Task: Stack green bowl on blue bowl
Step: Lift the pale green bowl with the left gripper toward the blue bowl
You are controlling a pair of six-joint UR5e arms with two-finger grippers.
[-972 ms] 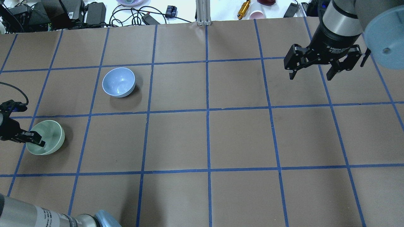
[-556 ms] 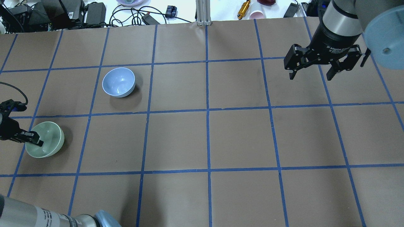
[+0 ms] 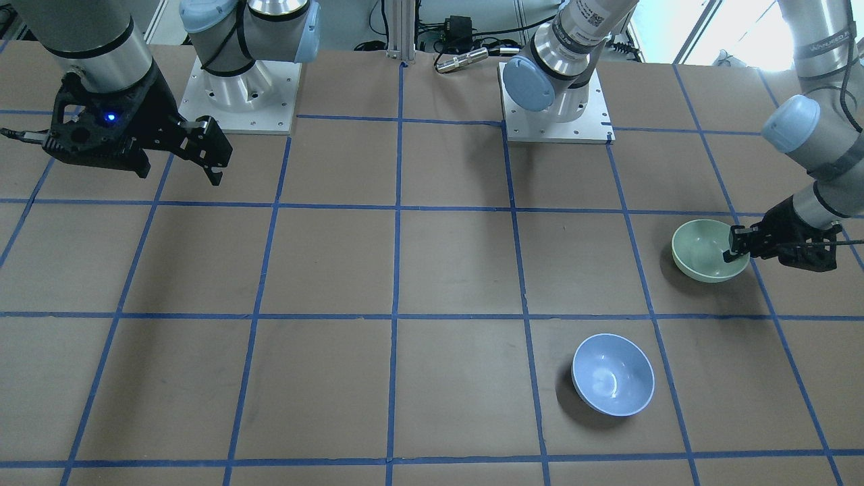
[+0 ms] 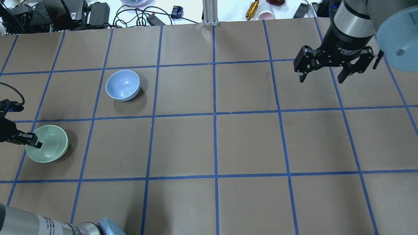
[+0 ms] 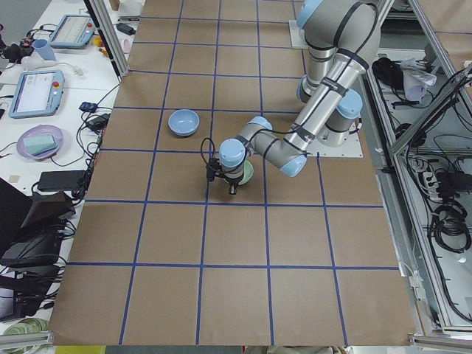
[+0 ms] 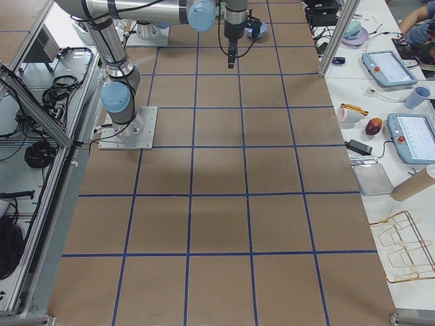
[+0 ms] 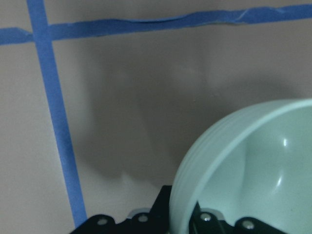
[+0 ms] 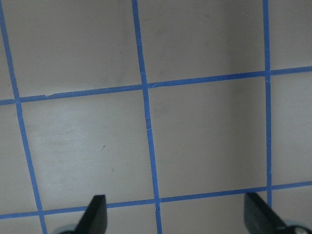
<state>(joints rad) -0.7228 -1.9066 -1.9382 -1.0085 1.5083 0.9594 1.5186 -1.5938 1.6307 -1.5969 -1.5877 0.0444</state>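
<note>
The green bowl (image 4: 49,144) sits at the table's left side, also seen in the front view (image 3: 705,251) and filling the lower right of the left wrist view (image 7: 253,170). My left gripper (image 4: 32,141) is shut on its near-left rim, one finger inside and one outside (image 3: 734,247). I cannot tell whether the bowl touches the table. The blue bowl (image 4: 123,85) stands upright and empty about one grid square farther away and to the right (image 3: 613,374). My right gripper (image 4: 321,78) is open and empty, high over the far right of the table (image 8: 176,219).
Brown paper with a blue tape grid (image 4: 215,114) covers the table. Cables, power bricks and small items (image 4: 98,13) lie beyond the far edge. The arm bases (image 3: 553,115) stand on the robot's side.
The green bowl's gripped rim is now slightly higher than in the earlier frames. My left gripper has risen slightly with it. The right arm and the blue bowl have not moved.
</note>
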